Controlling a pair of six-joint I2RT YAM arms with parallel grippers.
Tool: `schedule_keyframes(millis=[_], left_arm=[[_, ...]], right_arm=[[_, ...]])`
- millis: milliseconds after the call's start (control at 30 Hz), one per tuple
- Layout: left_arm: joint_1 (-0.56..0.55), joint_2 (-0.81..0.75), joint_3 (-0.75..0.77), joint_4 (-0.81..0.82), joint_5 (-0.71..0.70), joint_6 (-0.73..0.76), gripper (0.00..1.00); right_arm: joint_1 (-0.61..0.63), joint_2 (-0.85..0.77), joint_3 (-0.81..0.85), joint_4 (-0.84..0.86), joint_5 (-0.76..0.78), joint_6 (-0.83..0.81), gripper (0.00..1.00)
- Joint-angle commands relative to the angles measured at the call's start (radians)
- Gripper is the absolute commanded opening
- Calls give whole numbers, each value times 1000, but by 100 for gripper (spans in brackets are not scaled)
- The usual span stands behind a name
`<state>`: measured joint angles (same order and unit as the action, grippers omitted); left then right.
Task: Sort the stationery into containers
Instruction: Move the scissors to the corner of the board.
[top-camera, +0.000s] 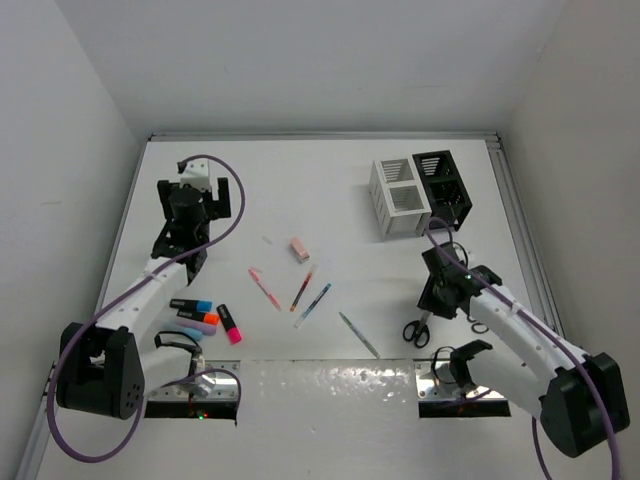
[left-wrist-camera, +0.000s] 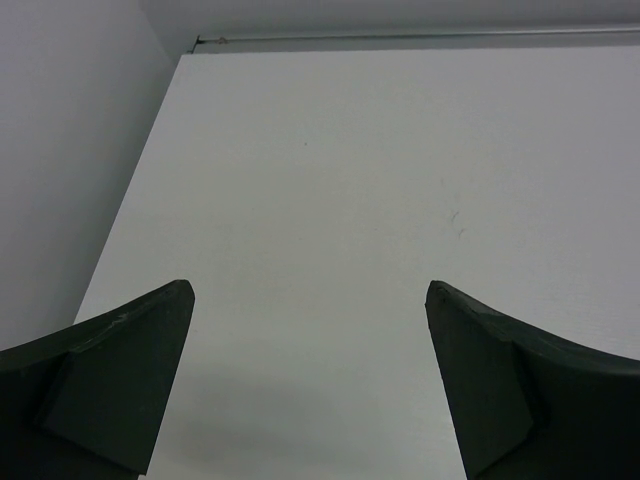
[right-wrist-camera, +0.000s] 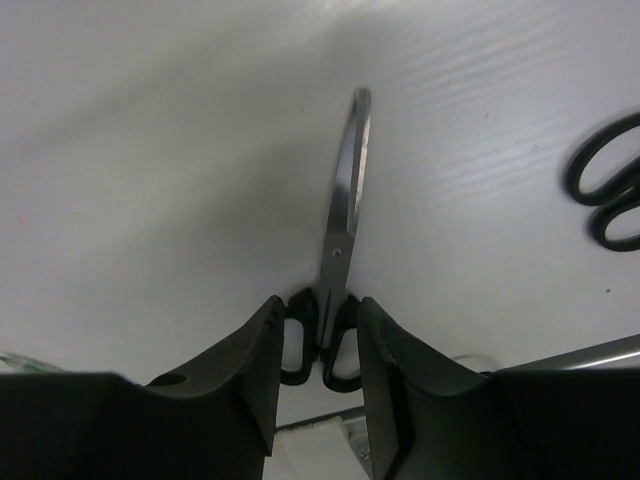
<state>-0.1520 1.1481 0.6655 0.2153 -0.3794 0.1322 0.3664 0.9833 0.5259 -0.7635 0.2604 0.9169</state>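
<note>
On the near side of the white organiser (top-camera: 400, 200), we see the right gripper (right-wrist-camera: 318, 305) closing above the handles of scissors (blades closed), the left gripper (left-wrist-camera: 308, 290) spread wide.

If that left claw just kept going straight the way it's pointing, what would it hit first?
The way looks free: the open left gripper points across a stretch of white table with nothing showing on it. It would probably reach the metal strip at the far edge first, though depth is hard to judge.
</note>
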Motion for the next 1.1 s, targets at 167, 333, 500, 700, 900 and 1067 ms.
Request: schedule_keyframes(millis=[167, 333, 500, 700, 900, 1067], left_arm=[[-17, 13, -12, 105, 8, -23, 100], [-23, 10, -17, 111, 5, -17, 100], [-38, -2, -23, 113, -9, -9, 100], [-46, -4, -26, 101, -21, -9, 100], [-58, -7, -30, 104, -23, -11, 100], [-63, -7, -30, 104, -19, -16, 100]], right_arm=[[140, -3, -30, 40, -56, -65, 35], [170, 80, -1, -17, -56, -107, 35], [207, 95, -47, 84, -131, -89, 28], [226, 103, -35, 35, -54, -55, 24], [203, 31, -96, -42, -21, 89, 26], [167, -6, -129, -49, -29, 126, 25]])
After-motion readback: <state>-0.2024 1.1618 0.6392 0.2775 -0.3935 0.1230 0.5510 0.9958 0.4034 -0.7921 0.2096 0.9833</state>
